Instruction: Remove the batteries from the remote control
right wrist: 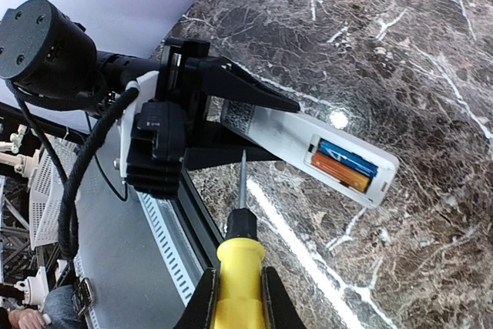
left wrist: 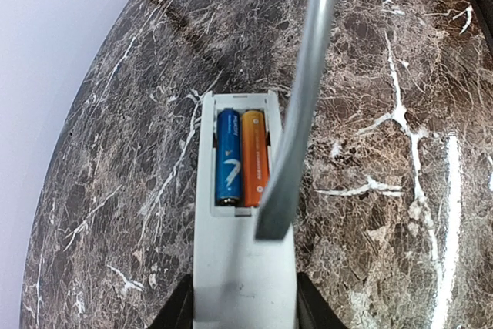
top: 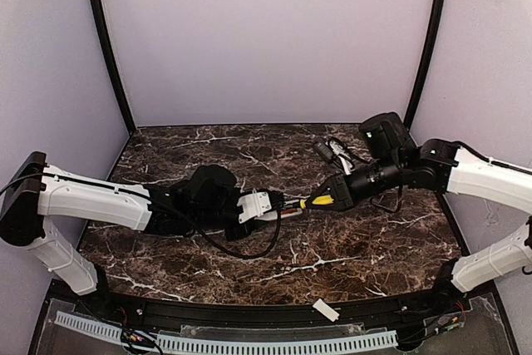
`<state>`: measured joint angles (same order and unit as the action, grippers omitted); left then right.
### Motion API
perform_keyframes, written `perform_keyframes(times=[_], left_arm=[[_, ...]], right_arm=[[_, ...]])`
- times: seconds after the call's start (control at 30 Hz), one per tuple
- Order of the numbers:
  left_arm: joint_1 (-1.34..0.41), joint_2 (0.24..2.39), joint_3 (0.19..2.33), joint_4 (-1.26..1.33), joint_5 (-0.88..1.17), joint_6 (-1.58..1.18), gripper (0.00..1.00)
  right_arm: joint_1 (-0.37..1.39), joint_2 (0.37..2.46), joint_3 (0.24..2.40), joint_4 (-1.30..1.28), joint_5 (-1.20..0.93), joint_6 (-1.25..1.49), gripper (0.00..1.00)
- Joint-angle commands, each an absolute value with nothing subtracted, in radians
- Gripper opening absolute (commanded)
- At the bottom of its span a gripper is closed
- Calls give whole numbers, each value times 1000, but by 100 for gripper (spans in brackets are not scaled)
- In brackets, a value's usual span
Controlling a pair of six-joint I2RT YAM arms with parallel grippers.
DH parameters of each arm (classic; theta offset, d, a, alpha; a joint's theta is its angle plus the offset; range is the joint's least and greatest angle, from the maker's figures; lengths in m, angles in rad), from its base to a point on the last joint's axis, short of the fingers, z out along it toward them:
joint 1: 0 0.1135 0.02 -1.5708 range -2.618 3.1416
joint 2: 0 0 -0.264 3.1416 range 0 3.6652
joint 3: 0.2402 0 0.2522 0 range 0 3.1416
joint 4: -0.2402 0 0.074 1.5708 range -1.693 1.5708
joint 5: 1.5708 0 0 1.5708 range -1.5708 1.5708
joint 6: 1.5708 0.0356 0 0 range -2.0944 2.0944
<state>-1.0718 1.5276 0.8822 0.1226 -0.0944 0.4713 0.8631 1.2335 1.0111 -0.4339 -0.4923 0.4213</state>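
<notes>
The batteries [left wrist: 254, 159], one blue and one orange, lie side by side in the open compartment of the remote control [left wrist: 243, 275], which is held over the middle of the dark marble worktop [top: 208, 263]. The left tool [left wrist: 245, 310] is closed on the remote's other end. The right tool [right wrist: 239, 298] is closed on the yellow handle of a screwdriver [right wrist: 239, 263], whose blade hangs in the air above the remote, clear of the batteries.
</notes>
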Motion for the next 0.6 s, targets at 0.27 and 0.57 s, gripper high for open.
perform_keyframes(times=[0.27, 0.57], left_arm=[[-1075, 1526, 897, 126, -95, 472, 0], [-1075, 1528, 897, 126, -97, 472, 0]], right_arm=[[861, 1247, 1137, -687, -252, 406, 0], [863, 1321, 1169, -720, -208, 402, 0]])
